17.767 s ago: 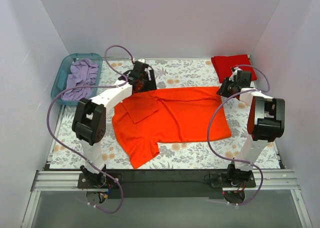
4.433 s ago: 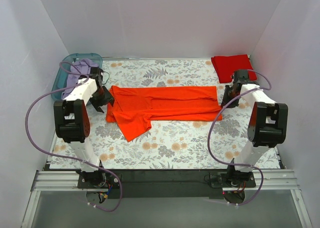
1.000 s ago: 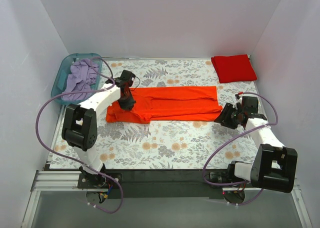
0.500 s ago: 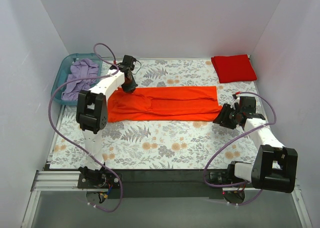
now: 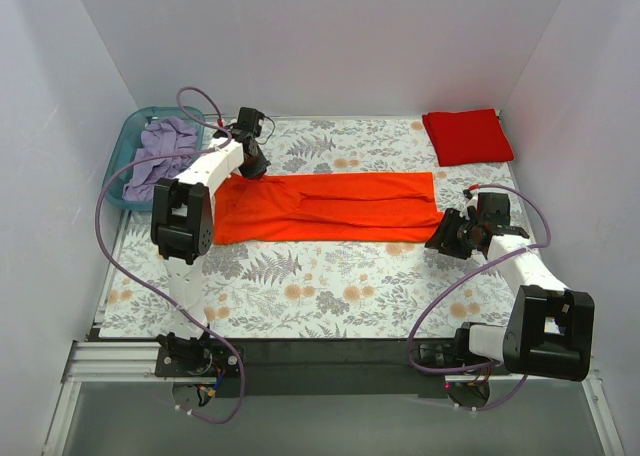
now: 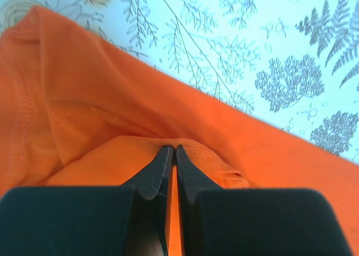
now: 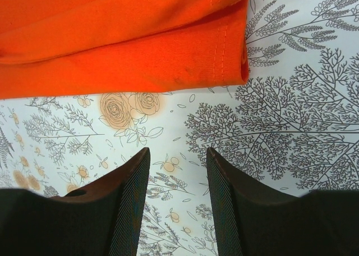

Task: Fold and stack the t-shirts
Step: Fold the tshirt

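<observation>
Robot test cell in a lab. Plain white panels (image 5: 320,36) box the table (image 5: 330,286) on three sides; two arms (image 5: 180,226) bolt to a metal rail (image 5: 330,379) with loose purple cables (image 5: 98,221). Teal bin (image 5: 122,151) of laundry (image 5: 160,151) sits left of the left claw (image 5: 255,169).

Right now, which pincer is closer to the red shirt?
Right. The right pincer is open beside the orange shirt, at its right end, on the near side of the red shirt. The left pincer pinches the orange shirt at its left end, much farther off.
</observation>
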Motion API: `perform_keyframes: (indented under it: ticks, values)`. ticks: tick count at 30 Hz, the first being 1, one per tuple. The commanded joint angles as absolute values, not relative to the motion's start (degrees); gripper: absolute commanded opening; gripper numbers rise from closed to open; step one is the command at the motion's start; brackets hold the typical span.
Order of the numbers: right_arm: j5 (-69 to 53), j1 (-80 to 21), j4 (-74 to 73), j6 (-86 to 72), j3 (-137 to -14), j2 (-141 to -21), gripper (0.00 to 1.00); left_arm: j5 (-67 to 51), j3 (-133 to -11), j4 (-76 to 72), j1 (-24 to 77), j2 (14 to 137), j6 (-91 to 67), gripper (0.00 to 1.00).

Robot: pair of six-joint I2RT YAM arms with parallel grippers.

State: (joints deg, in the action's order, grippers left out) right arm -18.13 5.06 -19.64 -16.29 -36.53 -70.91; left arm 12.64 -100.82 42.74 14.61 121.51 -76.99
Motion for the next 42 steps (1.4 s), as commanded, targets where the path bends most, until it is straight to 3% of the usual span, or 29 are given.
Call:
perform_keyframes:
  ticks: [1,8,11,15,16,19,21,35,42]
  values:
    - [-17.93,4.75,-19.69,-15.73,-37.27,-70.58,0.51,12.92,-100.72,39.46,13.54,118.21,-78.31,0.0]
    - [-17.49,4.75,-19.69,-15.73,-37.09,-70.05,0.51,12.83,-99.84,39.81,12.83,119.36,-79.63,0.02]
    - [-17.23,4.75,-19.69,-16.0,-37.62,-69.96,0.51,12.39,-100.02,39.9,12.66,119.44,-79.98,0.11]
    - [-16.0,4.75,-19.77,-16.52,-38.23,-70.13,0.51,12.39,-100.46,39.81,12.57,118.13,-79.45,0.31]
    - [-15.56,4.83,-19.78,-17.05,-38.32,-70.31,0.51,12.48,-100.55,39.99,12.57,117.6,-79.45,0.42]
    - [-13.98,5.36,-19.43,-19.41,-38.58,-70.75,0.53,12.66,-100.11,40.78,12.31,114.71,-79.54,0.6]
    - [-13.45,5.89,-18.55,-21.35,-38.06,-70.84,0.55,12.48,-97.84,41.48,12.04,111.03,-80.15,0.64]
    - [-19.86,10.46,-5.89,-31.02,-32.26,-73.92,0.61,9.58,-59.54,38.5,6.51,83.77,-84.11,0.65]
    - [-20.74,11.34,-0.53,-34.8,-30.24,-76.1,0.63,5.98,-52.65,35.25,1.41,80.51,-83.5,0.68]
